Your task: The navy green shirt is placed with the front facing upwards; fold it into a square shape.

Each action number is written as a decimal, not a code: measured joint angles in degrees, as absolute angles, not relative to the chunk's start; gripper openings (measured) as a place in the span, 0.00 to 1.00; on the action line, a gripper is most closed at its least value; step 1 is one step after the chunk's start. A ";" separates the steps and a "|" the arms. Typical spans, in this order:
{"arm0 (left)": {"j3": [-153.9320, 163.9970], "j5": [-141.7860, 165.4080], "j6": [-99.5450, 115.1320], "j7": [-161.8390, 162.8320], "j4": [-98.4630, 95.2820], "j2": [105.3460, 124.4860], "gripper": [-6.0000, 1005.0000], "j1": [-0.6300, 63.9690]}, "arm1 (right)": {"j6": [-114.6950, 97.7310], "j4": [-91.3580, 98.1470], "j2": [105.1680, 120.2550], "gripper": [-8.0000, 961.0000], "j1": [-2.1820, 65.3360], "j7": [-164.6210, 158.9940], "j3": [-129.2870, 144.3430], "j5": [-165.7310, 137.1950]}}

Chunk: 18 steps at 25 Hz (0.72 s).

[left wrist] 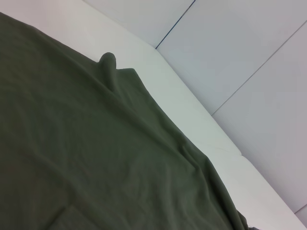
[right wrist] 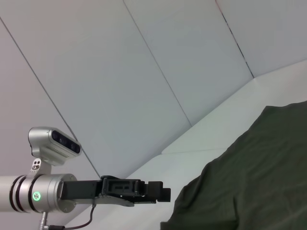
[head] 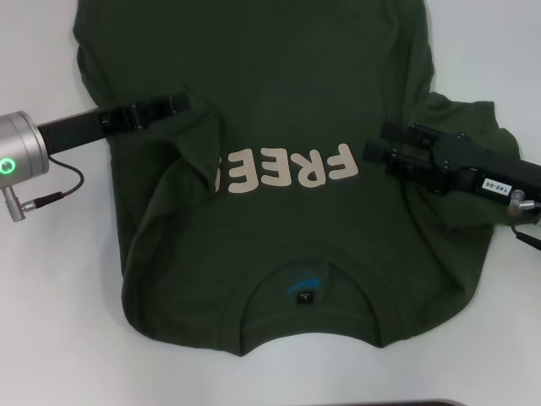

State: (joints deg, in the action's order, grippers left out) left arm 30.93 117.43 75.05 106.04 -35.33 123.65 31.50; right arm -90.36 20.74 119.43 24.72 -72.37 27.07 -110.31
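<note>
Spread across the white table (head: 51,338), the navy green shirt (head: 279,245) lies front up, with its round collar (head: 308,279) nearest the robot and the body running away toward the far edge. Pale cream block letters (head: 292,169) cross the chest and read upside down from the head camera; a fold of cloth on the robot's left covers the end of the word, so only part of it shows. A small black tag (head: 303,297) sits inside the collar, under a blue mark. The left gripper (head: 173,105) reaches in from the left side and rests at the shirt's left edge, level with the upper chest, where the cloth is rumpled into diagonal creases; whether its fingers are apart or closed on the cloth I cannot tell. The right gripper (head: 372,150) comes in from the right, lying over the shirt just beside the first letter, with the right sleeve (head: 465,127) bunched beneath its arm; its fingers look close together, but whether they pinch any cloth I cannot tell. From the left wrist camera only green cloth and bare table (left wrist: 158,81) show. From the right wrist camera the left gripper (right wrist: 163,194) appears farther off, just at the edge of the shirt (right wrist: 254,177).
</note>
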 joint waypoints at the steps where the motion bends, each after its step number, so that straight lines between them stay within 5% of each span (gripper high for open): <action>1: 30.93 117.43 75.05 106.07 -35.33 123.65 0.34 31.55 | -90.35 20.75 119.43 0.73 24.76 -72.37 27.07 -110.30; 12: 30.51 117.32 76.14 104.64 -36.08 123.25 0.81 30.70 | -90.32 20.75 119.43 0.73 24.80 -72.45 26.71 -110.30; 18: 30.41 117.31 81.39 100.24 -37.30 122.51 0.85 29.10 | -90.29 20.88 119.43 0.73 24.92 -72.50 26.62 -110.30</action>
State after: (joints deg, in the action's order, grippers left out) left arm 30.41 117.31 81.39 100.24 -37.30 122.51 29.10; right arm -90.29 20.88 119.43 24.92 -72.50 26.62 -110.30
